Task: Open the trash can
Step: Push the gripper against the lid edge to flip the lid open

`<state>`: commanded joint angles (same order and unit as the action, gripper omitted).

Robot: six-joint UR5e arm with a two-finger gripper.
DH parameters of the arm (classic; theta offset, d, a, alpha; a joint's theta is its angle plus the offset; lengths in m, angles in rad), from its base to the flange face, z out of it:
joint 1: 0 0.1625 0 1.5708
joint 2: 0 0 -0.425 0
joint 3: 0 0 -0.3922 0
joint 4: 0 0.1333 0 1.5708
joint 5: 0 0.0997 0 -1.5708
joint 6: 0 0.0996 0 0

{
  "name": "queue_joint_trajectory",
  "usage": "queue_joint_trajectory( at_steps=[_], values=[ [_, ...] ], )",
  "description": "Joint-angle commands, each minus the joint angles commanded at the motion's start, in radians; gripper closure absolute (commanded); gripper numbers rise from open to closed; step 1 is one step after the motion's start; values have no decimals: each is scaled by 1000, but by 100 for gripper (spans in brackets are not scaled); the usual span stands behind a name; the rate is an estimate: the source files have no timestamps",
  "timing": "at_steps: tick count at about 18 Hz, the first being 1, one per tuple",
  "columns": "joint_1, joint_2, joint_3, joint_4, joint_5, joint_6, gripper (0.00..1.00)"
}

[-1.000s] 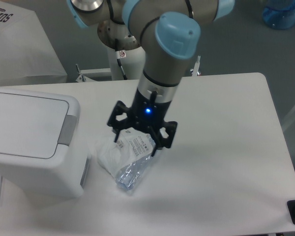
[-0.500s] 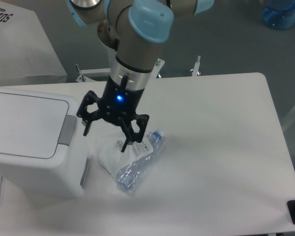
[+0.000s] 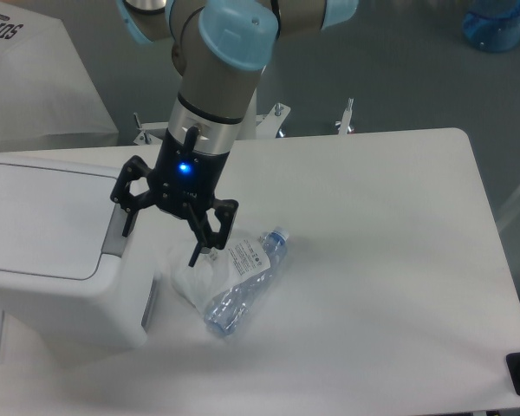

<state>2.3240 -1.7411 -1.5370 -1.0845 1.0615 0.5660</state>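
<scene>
The white boxy trash can (image 3: 56, 251) stands at the table's left edge, its flat lid (image 3: 43, 217) shut. Its grey push tab (image 3: 113, 241) on the right rim is partly covered by my gripper. My gripper (image 3: 160, 241) hangs open over the can's right rim, one fingertip by the tab, the other over the table to its right. Nothing is held between the fingers.
A clear plastic bottle (image 3: 243, 282) with a blue cap lies on the table just right of the gripper, beside a crumpled clear plastic wrap (image 3: 191, 277). A blue water jug (image 3: 500, 22) stands on the floor at the far right.
The arm has moved left from above the bottle to the trash can's right rim. The bottle stays on the table, now uncovered.
</scene>
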Motion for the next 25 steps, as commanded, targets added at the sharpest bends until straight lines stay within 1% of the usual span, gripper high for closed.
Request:
queue_joint_trajectory(
  at_steps=[14, 16, 19, 25],
  values=[
    [-9, -11, -6, 5, 8, 5, 0],
    [-9, -11, -14, 15, 8, 3, 0],
    [-11, -5, -35, 46, 8, 3, 0],
    [-11, -5, -26, 48, 6, -2, 0]
  ],
)
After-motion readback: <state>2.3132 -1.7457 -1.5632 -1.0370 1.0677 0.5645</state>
